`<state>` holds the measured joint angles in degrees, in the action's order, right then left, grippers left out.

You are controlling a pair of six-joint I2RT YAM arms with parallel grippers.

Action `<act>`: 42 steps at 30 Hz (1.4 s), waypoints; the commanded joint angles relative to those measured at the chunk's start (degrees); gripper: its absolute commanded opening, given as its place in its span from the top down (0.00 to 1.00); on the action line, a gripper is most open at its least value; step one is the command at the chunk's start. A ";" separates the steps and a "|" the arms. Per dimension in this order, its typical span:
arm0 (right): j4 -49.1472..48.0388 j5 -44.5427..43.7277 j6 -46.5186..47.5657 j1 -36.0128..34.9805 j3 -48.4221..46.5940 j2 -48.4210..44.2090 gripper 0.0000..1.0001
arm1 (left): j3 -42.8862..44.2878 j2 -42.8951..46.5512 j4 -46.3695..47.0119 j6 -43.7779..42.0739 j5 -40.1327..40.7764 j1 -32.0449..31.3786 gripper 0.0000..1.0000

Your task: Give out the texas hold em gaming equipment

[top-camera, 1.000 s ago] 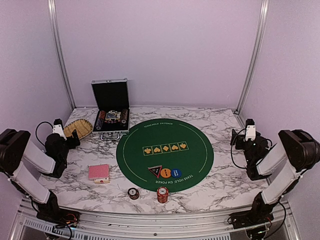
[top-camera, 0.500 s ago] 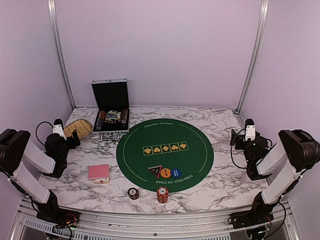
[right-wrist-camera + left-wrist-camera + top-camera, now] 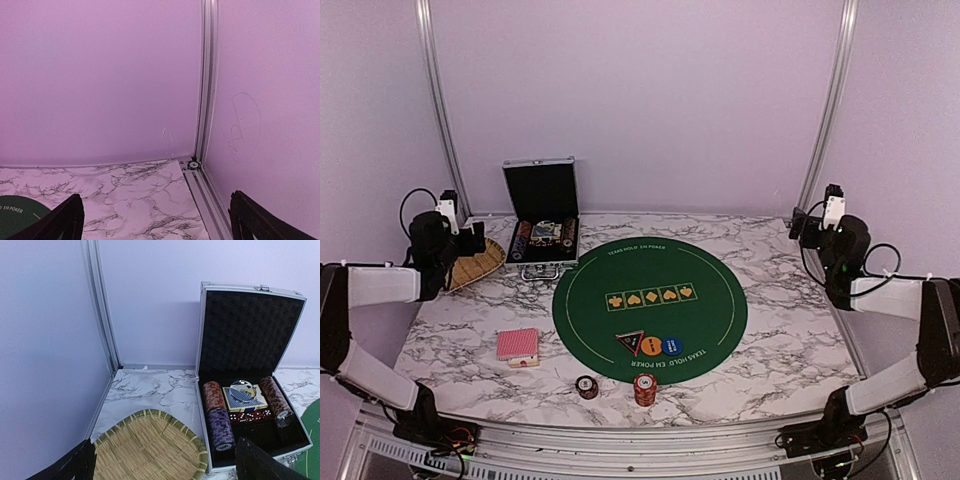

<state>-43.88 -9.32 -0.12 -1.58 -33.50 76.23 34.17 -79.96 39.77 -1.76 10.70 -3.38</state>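
Note:
A red-backed deck of playing cards (image 3: 517, 345) lies on the marble left of the green mat (image 3: 650, 270). A red-white chip stack (image 3: 644, 389) and a dark chip (image 3: 586, 386) stand near the front edge. On the mat's near part sit the triangular black marker (image 3: 631, 343), the orange marker (image 3: 651, 346) and the blue marker (image 3: 672, 346). My left gripper (image 3: 472, 240) (image 3: 167, 471) hangs open and empty above the woven basket (image 3: 150, 450). My right gripper (image 3: 804, 224) (image 3: 155, 225) is open and empty, facing the back right corner.
The open silver case (image 3: 542, 215) (image 3: 250, 330) stands at the back left, holding rolls of chips (image 3: 219, 425), a blue-backed deck (image 3: 244, 397) and red dice (image 3: 247, 416). The basket (image 3: 475, 260) lies left of it. Metal frame posts (image 3: 207, 80) and purple walls close the table in.
Both arms have lifted from their folded pose and reached toward the back: the left over the basket beside the case, the right toward the back right corner. Both grippers stayed open.

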 commanded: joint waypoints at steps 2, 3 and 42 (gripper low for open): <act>19.67 0.76 -14.32 0.27 -8.12 0.92 0.01 | 11.74 3.16 -29.07 -1.20 -6.05 0.30 0.01; 22.67 0.53 -18.82 0.31 -10.55 1.32 0.01 | 13.30 3.34 -32.21 -1.22 -7.31 0.30 0.01; 68.86 7.91 -9.97 -51.84 -45.26 34.12 0.15 | 32.23 2.14 -77.36 -13.12 -18.19 1.35 0.01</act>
<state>20.82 -2.13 -8.99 -52.84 -74.96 108.77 64.18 -77.87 -34.92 -15.20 -6.09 -2.15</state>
